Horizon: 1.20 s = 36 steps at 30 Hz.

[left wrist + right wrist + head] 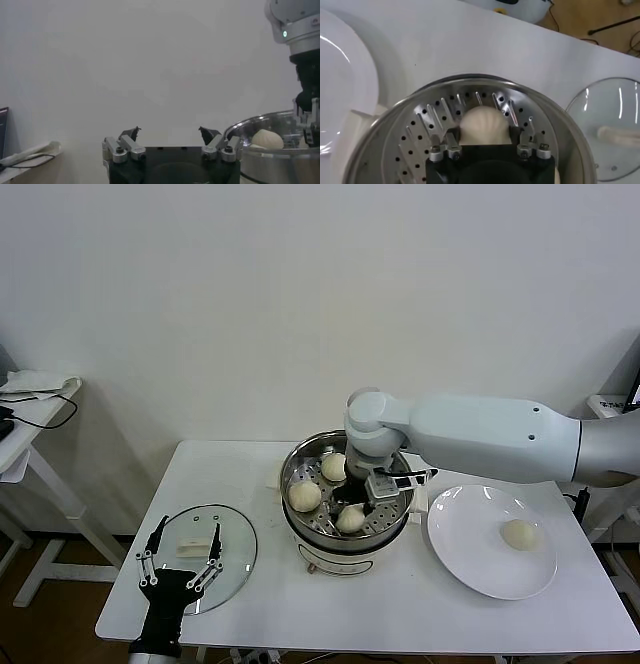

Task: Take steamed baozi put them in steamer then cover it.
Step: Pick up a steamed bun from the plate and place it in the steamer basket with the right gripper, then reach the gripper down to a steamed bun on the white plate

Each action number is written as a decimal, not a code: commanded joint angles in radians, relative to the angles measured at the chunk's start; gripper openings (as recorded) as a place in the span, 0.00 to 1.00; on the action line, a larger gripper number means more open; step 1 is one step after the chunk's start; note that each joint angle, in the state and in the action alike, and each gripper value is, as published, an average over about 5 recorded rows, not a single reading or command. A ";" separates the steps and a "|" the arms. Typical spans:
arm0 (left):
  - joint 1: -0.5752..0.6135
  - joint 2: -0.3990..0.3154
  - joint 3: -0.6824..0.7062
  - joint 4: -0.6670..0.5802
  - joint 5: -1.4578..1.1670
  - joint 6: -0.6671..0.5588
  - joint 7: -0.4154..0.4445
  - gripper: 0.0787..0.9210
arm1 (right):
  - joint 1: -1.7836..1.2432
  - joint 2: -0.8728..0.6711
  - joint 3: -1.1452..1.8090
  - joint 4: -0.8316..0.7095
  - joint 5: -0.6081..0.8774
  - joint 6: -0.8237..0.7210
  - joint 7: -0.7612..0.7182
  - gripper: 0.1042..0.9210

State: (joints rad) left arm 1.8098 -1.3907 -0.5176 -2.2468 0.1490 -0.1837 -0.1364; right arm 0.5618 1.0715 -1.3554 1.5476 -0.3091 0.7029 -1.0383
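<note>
The steamer (pixel 300 529) stands mid-table with three baozi on its perforated tray: one at the back (pixel 333 466), one at the left (pixel 305 495), one at the front (pixel 351 518). My right gripper (pixel 353 502) reaches down into the pot. In the right wrist view its fingers (pixel 454 142) press both sides of the front baozi (pixel 485 122), which rests on the tray (pixel 420 130). A further baozi (pixel 519 534) lies on the white plate (pixel 470 569). The glass cover (pixel 238 556) lies flat at the table's left, with my open, empty left gripper (pixel 182 559) above it.
The white table (pixel 400 614) ends just in front of the cover and plate. A side table (pixel 30 409) with cloth and cables stands far left. The right arm (pixel 490 434) spans above the plate's back edge. From the left wrist view the steamer (pixel 270 160) shows beside the open gripper (pixel 170 132).
</note>
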 commanded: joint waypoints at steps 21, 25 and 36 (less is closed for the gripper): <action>-0.013 0.009 -0.013 -0.003 -0.003 0.003 -0.001 0.88 | 0.088 -0.299 0.277 -0.159 0.363 -0.261 -0.312 0.88; -0.014 0.011 -0.008 -0.002 -0.002 0.004 -0.001 0.88 | 0.073 -0.406 0.269 -0.313 0.447 -0.492 -0.342 0.88; -0.004 0.008 -0.004 -0.007 0.001 0.007 -0.002 0.88 | -0.205 -0.488 0.334 -0.654 0.406 -0.683 -0.312 0.88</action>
State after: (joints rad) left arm 1.8019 -1.3824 -0.5192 -2.2520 0.1487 -0.1769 -0.1378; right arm 0.5420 0.7050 -1.1092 1.1641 0.0425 0.2367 -1.3098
